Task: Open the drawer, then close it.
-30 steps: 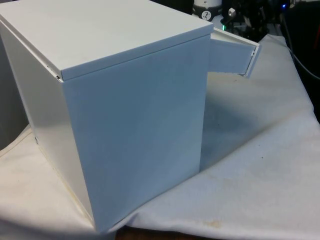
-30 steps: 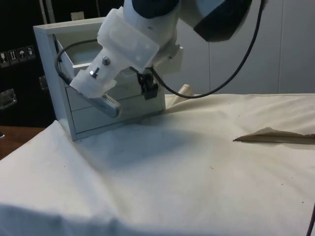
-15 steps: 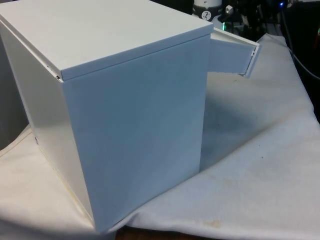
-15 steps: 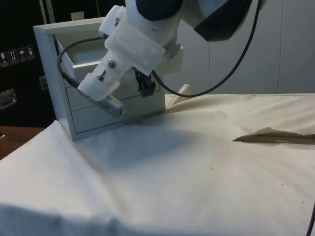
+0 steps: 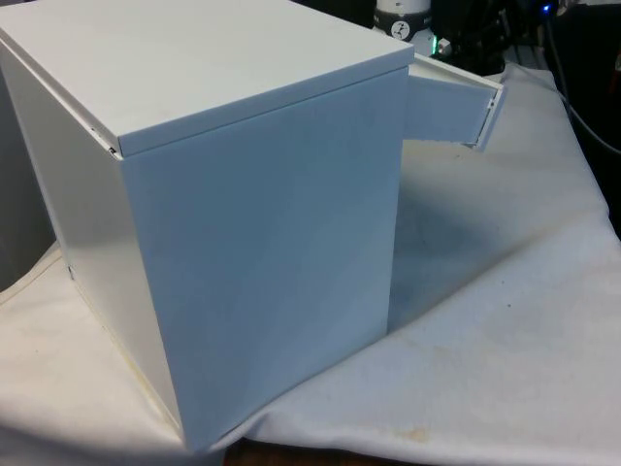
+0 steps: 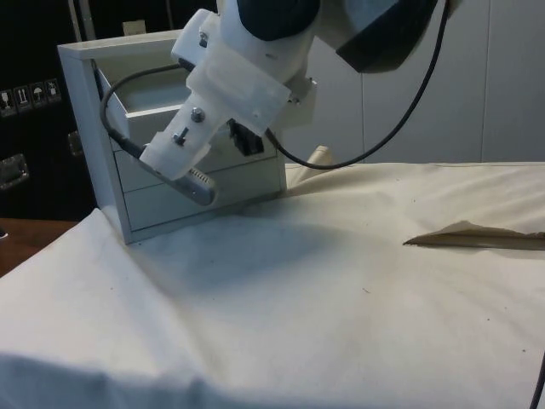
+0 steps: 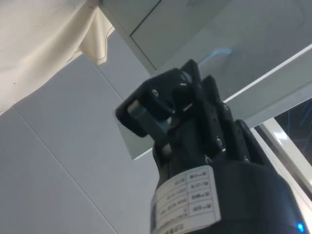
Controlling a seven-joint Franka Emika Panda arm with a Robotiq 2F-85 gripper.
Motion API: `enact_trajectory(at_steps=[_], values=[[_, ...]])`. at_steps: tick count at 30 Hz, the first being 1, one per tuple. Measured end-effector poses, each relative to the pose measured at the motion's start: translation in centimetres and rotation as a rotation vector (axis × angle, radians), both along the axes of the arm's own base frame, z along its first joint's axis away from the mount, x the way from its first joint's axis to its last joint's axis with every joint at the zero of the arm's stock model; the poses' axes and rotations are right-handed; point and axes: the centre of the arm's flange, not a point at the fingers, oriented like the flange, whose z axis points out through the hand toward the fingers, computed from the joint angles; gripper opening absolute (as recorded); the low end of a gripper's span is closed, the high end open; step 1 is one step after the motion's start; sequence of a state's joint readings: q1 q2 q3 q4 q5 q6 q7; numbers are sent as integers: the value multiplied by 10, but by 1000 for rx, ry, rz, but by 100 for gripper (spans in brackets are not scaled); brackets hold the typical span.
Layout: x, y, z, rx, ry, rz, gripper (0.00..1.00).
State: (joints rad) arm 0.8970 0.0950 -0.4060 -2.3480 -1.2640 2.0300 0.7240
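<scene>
1. Drawer [image 5: 448, 109], the top one, stands pulled out from the white chest [image 5: 233, 223]; our gripper [image 7: 161, 109] hangs just before the chest's front.
2. The gripper is nearly closed.
3. Our chest rests on the white cloth [image 6: 341, 290] covering the table.

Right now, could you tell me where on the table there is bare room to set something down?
The broad stretch of white cloth from the chest of drawers out to the brown paper scrap is bare. Closer to the chest it is crowded: the top drawer is pulled out, with the end effector hanging at the chest's front.
</scene>
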Motion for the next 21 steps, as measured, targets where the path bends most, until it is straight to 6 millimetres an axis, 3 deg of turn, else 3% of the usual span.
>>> enact_trajectory(at_steps=[3,21], values=[[0,0,0,0,0,0,0],[22,-31,9,-48,-33,-30,0]])
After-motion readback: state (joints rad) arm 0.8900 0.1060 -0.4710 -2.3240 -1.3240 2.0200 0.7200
